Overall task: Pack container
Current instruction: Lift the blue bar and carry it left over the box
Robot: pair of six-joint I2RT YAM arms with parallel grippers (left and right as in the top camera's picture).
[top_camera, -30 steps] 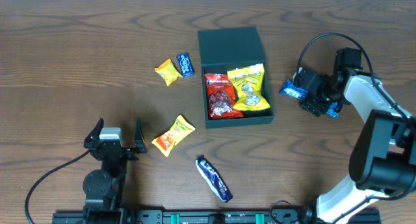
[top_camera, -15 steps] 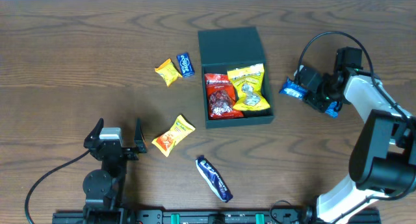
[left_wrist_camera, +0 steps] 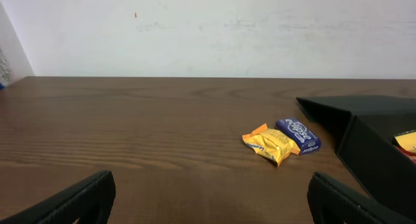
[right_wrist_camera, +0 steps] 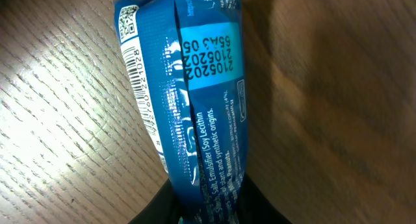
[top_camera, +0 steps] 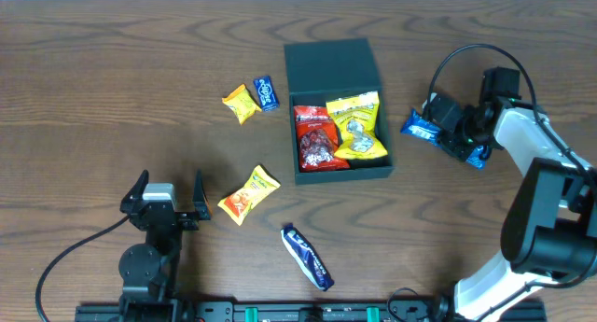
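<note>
The dark teal container [top_camera: 340, 171] stands open at the table's middle, its lid [top_camera: 331, 63] laid back behind it. A red packet [top_camera: 317, 140] and a yellow packet [top_camera: 359, 128] lie inside. To its right, my right gripper [top_camera: 455, 133] is shut on a blue snack packet [top_camera: 420, 128] just above the wood. In the right wrist view that blue packet [right_wrist_camera: 195, 87] rises from between the black fingers of the right gripper [right_wrist_camera: 208, 208]. My left gripper [top_camera: 168, 203] rests open near the front left, and in the left wrist view nothing lies between the fingers of the left gripper [left_wrist_camera: 211, 204].
A small yellow packet [top_camera: 240, 103] and a small blue packet [top_camera: 267, 92] lie left of the container. An orange-yellow packet [top_camera: 248, 193] sits close to the left gripper. A dark blue bar [top_camera: 308, 256] lies near the front edge.
My right gripper's fingers have closed in on the blue packet, which has shifted slightly. The left arm and the other packets have not moved.
</note>
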